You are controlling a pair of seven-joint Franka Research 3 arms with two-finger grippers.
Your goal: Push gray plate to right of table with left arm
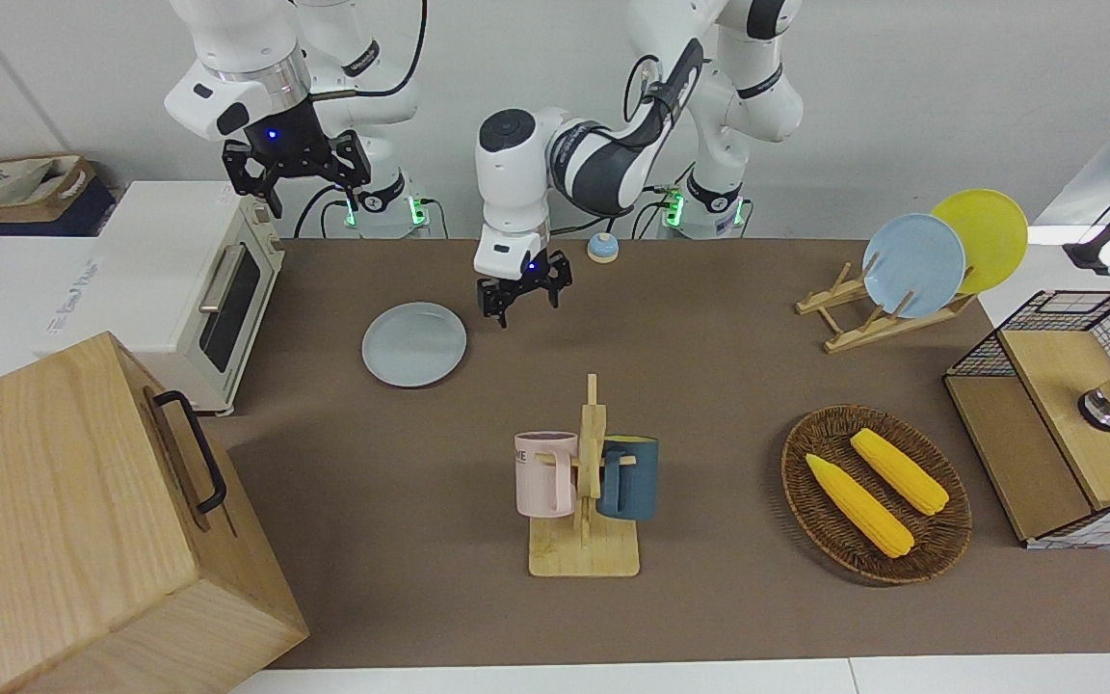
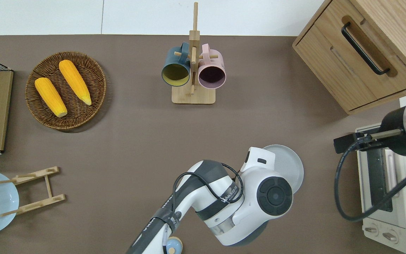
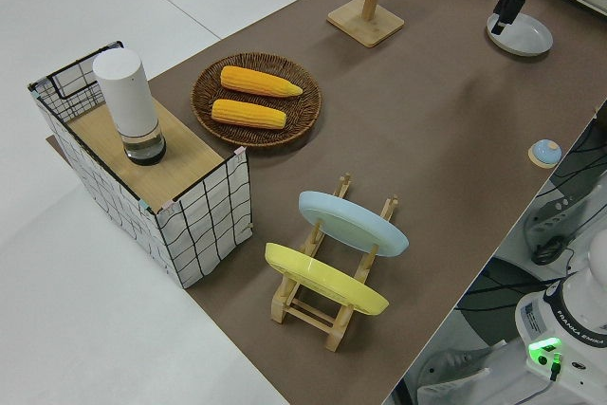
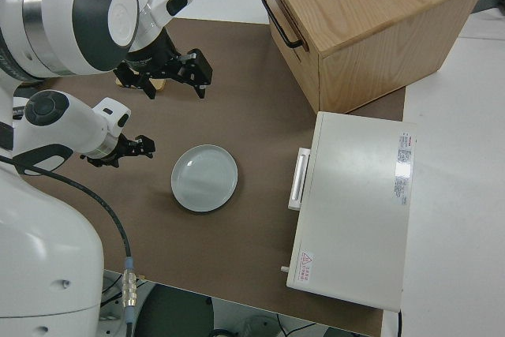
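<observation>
Part of the gray plate (overhead view) under the left arm, claw hidden there.

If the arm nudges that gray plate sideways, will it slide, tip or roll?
The gray plate lies flat on the matte table, so it would probably slide, not roll. Its low rim suggests little tipping risk. It looks rigid, so an off-centre push may spin it.
</observation>
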